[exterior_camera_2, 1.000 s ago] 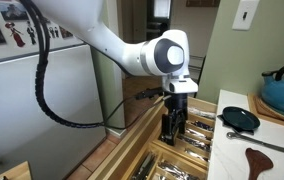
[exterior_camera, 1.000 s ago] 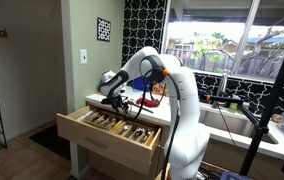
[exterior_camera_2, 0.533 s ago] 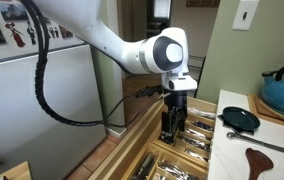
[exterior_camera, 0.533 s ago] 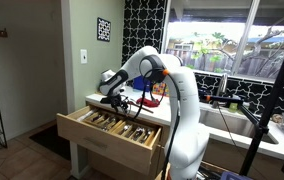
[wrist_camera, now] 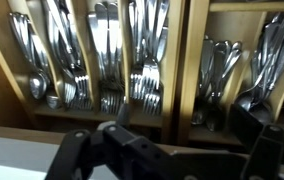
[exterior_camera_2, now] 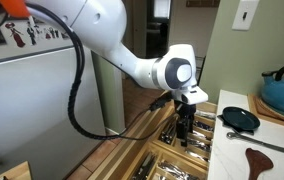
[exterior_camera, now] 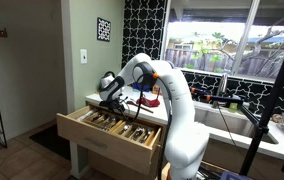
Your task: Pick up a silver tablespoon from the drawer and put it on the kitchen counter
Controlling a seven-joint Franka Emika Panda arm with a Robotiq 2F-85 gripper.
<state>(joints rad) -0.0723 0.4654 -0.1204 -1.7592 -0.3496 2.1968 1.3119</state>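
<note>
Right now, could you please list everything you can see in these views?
drawer: one, light wood, pulled open below the counter
cutlery: many pieces, silver, sorted in the drawer's compartments
kitchen counter: one, white, beside the drawer
pot: one, teal, on the counter
small pan: one, black, on the counter
wooden spoon: one, brown, on the counter
arm: one, white, reaching over the drawer
gripper: one, black, open, low over the cutlery
</note>
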